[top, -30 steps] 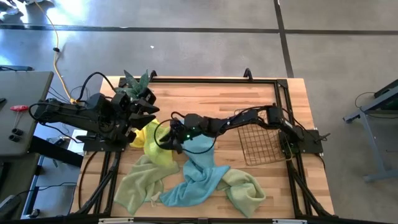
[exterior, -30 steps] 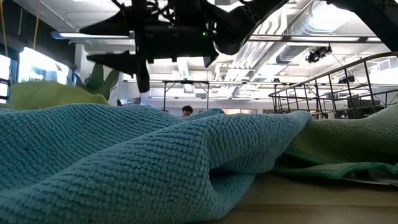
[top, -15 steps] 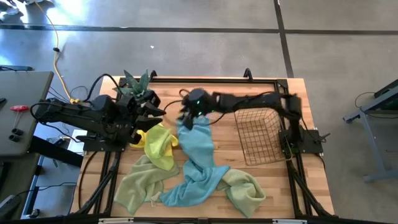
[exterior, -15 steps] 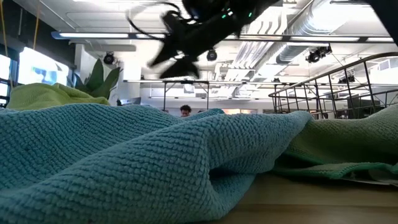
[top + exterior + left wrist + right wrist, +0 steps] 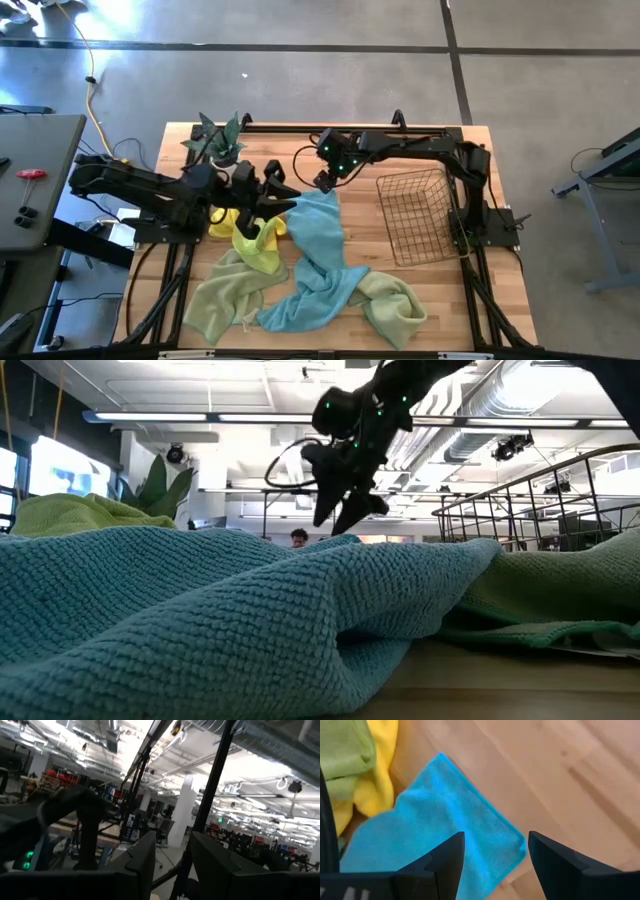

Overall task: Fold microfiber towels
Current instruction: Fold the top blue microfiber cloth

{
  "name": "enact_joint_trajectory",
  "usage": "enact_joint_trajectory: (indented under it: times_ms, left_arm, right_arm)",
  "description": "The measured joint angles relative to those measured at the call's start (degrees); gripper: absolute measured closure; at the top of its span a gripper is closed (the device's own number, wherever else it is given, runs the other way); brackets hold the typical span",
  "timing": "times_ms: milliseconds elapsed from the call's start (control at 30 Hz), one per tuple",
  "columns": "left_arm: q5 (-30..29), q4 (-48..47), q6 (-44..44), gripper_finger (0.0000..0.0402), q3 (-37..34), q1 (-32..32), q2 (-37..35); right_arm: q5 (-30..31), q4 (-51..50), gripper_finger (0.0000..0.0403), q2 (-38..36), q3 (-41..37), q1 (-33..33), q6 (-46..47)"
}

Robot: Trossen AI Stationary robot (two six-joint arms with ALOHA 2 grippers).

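A light blue towel [image 5: 318, 255] lies stretched out on the wooden table, its far end [image 5: 470, 835] flat on the wood. A yellow towel [image 5: 255, 235] lies crumpled to its left. One green towel [image 5: 220, 300] lies near the front left and another [image 5: 395, 305] near the front right. My right gripper [image 5: 495, 851] hangs open above the blue towel's far end, pointing steeply down, with nothing between its fingers; the low view shows the right gripper [image 5: 338, 520] clear of the cloth. My left gripper [image 5: 288, 196] stands open over the yellow towel, tipped upward and holding nothing.
A copper wire basket [image 5: 418, 215] stands at the right, close to my right arm. A potted plant [image 5: 220, 140] sits at the far left corner. Bare wood shows along the far edge between plant and basket.
My right gripper has swung from over the yellow towel toward the far edge and to the right, tipping down. The blue towel's far end is no longer hidden by my right arm and still lies spread flat. My left gripper has moved rightward and lower, over the yellow towel.
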Motion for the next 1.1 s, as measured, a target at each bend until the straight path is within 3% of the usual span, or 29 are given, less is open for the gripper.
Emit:
enact_joint_trajectory:
  times_ms: [367, 733, 900, 1100]
  left_arm:
    - [-1.02, 5.13, -2.94, 0.0287, 0.00, 0.01, 2.30]
    - [-1.51, 5.07, -2.94, 0.0287, 0.00, 0.76, 2.30]
    - [-1.51, 5.02, -2.94, 0.0287, 0.00, 2.52, 2.30]
    - [0.59, 5.00, -2.95, 0.0287, 0.00, 4.62, 2.30]
  right_arm:
    - [2.95, -2.56, 0.0190, 7.44, -0.01, -0.73, -8.51]
    - [-1.93, -1.63, 0.0196, 10.97, 0.20, -1.20, -10.77]
    - [-2.44, -1.13, 0.0240, 11.05, 0.20, -0.25, -11.38]
    - [-2.04, -1.06, 0.0327, 11.16, 0.13, 0.05, -10.91]
